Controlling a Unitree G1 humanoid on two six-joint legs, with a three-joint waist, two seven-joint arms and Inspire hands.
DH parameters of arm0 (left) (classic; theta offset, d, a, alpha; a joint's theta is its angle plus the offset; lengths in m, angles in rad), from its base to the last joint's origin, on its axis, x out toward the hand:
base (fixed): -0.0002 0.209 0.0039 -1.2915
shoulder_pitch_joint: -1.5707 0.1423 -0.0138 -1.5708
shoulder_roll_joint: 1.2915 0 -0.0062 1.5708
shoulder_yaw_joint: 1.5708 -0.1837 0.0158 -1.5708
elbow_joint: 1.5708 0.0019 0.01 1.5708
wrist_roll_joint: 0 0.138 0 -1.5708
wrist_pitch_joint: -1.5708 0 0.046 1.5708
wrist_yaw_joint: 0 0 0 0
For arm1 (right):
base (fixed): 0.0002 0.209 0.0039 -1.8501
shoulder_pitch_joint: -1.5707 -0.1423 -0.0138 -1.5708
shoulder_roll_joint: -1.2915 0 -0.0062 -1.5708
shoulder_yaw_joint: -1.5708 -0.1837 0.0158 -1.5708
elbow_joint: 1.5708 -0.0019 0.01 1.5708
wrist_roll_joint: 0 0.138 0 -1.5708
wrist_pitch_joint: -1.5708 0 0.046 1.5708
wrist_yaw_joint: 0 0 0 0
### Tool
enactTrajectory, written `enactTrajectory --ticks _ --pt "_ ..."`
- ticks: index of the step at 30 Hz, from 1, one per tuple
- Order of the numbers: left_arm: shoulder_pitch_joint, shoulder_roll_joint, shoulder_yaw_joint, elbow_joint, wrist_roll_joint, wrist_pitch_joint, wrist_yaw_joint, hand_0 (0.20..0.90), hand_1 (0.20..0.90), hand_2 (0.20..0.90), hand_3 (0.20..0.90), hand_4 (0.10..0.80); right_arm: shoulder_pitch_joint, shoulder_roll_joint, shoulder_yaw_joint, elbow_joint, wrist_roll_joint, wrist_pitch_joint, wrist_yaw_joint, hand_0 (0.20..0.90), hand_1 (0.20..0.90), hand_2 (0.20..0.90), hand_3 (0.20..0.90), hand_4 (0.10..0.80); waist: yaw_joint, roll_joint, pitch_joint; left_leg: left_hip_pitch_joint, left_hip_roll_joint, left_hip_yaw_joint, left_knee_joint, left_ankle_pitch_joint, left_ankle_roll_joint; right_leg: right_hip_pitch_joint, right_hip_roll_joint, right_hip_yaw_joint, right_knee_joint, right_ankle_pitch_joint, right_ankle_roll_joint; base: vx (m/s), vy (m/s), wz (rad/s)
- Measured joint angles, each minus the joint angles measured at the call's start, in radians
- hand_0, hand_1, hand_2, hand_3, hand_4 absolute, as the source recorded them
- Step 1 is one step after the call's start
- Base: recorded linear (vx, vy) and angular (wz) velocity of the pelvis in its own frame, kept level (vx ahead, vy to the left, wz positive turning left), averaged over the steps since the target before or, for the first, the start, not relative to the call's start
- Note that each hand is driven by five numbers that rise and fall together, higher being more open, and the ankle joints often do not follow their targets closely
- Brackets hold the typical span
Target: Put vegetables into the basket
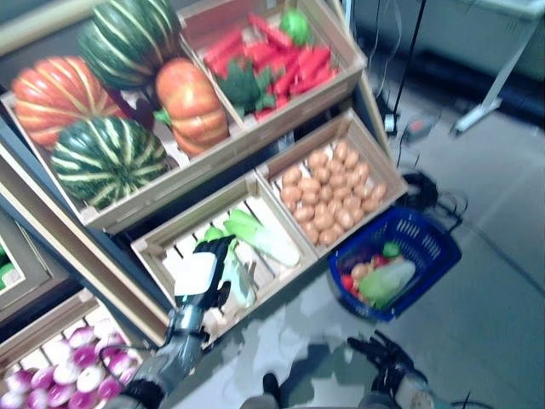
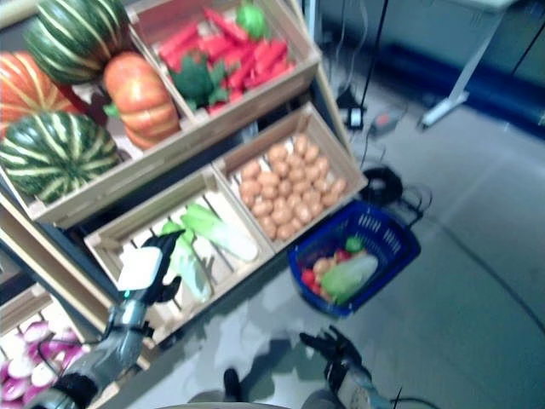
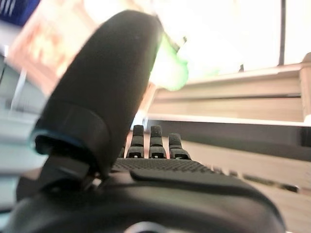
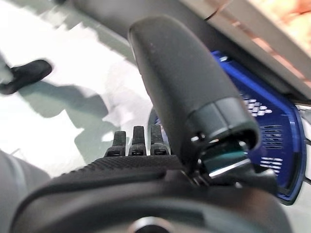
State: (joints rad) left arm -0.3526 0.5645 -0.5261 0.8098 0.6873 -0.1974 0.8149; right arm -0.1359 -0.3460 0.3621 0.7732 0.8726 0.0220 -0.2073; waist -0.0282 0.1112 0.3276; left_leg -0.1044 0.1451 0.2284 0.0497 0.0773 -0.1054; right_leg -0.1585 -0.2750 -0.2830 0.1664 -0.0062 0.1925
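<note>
The blue basket [image 1: 436,241] stands on the floor by the stand's right corner. It holds a pale green cabbage [image 1: 387,283], red tomatoes [image 1: 347,281] and other small vegetables. My left hand [image 1: 197,274] reaches into the lower slatted crate [image 1: 158,244], fingers straight, right beside a long pale green vegetable [image 1: 241,283]. In the left wrist view, that green vegetable [image 3: 170,70] shows past the hand's thumb [image 3: 107,87]. My right hand [image 1: 385,354] is low over the floor, in front of the basket, fingers spread and empty. The right wrist view shows its thumb [image 4: 184,82] before the basket [image 4: 272,128].
The wooden stand [image 1: 255,175] has tilted crates in two rows and a lower shelf at the left. A white table leg [image 1: 494,100] stands on the grey floor at the back right. Dark cables [image 1: 423,192] lie by the stand's corner behind the basket.
</note>
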Motion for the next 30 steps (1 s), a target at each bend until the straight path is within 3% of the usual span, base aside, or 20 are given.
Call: enactTrajectory --ticks 3,5,6,10,13,19,26,30 --pt "-0.169 0.068 -0.025 0.041 -0.046 0.023 -0.002 0.9 0.9 0.9 0.9 0.8 -0.136 -0.012 0.0 0.001 0.001 -0.01 0.008 0.9 0.9 0.9 0.9 0.8 -0.018 -0.05 0.13 -0.079 -0.004 0.017 0.104 -0.021 0.016 -0.157 -0.051 0.037 0.232 -0.084 -0.031 -0.154 0.052 -0.1" --pt "-0.204 0.106 -0.031 0.046 -0.065 0.023 -0.007 0.9 0.9 0.9 0.9 0.8 -0.15 -0.022 0.002 -0.025 0.003 -0.013 0.013 0.9 0.9 0.9 0.9 0.8 -0.016 -0.077 0.163 -0.129 0.0 0.017 0.203 -0.059 0.011 -0.225 -0.071 0.075 0.352 -0.134 -0.046 -0.112 0.051 -0.04" --pt "-0.21 0.123 -0.035 0.047 -0.066 0.027 -0.009 0.9 0.9 0.9 0.9 0.8 -0.152 -0.028 0.002 -0.037 0.003 -0.016 0.014 0.9 0.9 0.9 0.9 0.8 -0.016 -0.081 0.169 -0.153 0.011 0.017 0.24 -0.084 0.008 -0.252 -0.076 0.083 0.388 -0.152 -0.044 -0.073 0.06 -0.02" --pt "-0.25 0.208 -0.058 0.076 -0.075 0.051 -0.022 0.9 0.9 0.9 0.9 0.8 -0.185 -0.09 -0.005 -0.042 0.046 -0.023 0.03 0.9 0.9 0.9 0.9 0.8 -0.033 -0.08 0.186 -0.347 0.077 0.011 0.487 -0.151 -0.003 -0.422 -0.079 0.11 0.596 -0.228 -0.082 -0.096 0.066 0.08" --pt "-0.285 0.253 -0.084 0.083 -0.075 0.059 -0.039 0.9 0.9 0.9 0.9 0.8 -0.218 -0.14 -0.016 -0.04 0.068 -0.023 0.03 0.9 0.9 0.9 0.9 0.8 -0.038 -0.083 0.197 -0.473 0.107 -0.028 0.629 -0.191 -0.016 -0.536 -0.078 0.125 0.724 -0.271 -0.106 -0.081 0.091 0.03" --pt "-0.441 0.317 -0.179 0.093 -0.073 0.102 -0.106 0.9 0.9 0.9 0.9 0.8 -0.297 -0.212 -0.05 -0.047 0.091 -0.024 0.032 0.9 0.9 0.9 0.9 0.8 -0.035 -0.084 0.198 -0.714 0.137 -0.108 0.828 -0.237 -0.028 -0.752 -0.061 0.142 0.883 -0.3 -0.137 -0.074 0.089 -0.02" --pt "-0.495 0.333 -0.214 0.095 -0.072 0.149 -0.179 0.9 0.9 0.9 0.9 0.8 -0.309 -0.235 -0.051 -0.045 0.122 -0.007 0.042 0.9 0.9 0.9 0.9 0.8 -0.036 -0.086 0.198 -0.791 0.149 -0.12 0.866 -0.241 -0.025 -0.822 -0.056 0.142 0.911 -0.304 -0.144 -0.031 0.08 -0.02" --pt "-0.531 0.39 -0.257 0.058 -0.016 0.149 -0.196 0.9 0.9 0.9 0.9 0.8 -0.314 -0.259 -0.053 -0.046 0.122 0.011 0.062 0.9 0.9 0.9 0.9 0.8 -0.03 -0.086 0.198 -0.825 0.15 -0.121 0.874 -0.243 -0.024 -0.856 -0.056 0.141 0.915 -0.303 -0.144 -0.032 0.088 0.0"
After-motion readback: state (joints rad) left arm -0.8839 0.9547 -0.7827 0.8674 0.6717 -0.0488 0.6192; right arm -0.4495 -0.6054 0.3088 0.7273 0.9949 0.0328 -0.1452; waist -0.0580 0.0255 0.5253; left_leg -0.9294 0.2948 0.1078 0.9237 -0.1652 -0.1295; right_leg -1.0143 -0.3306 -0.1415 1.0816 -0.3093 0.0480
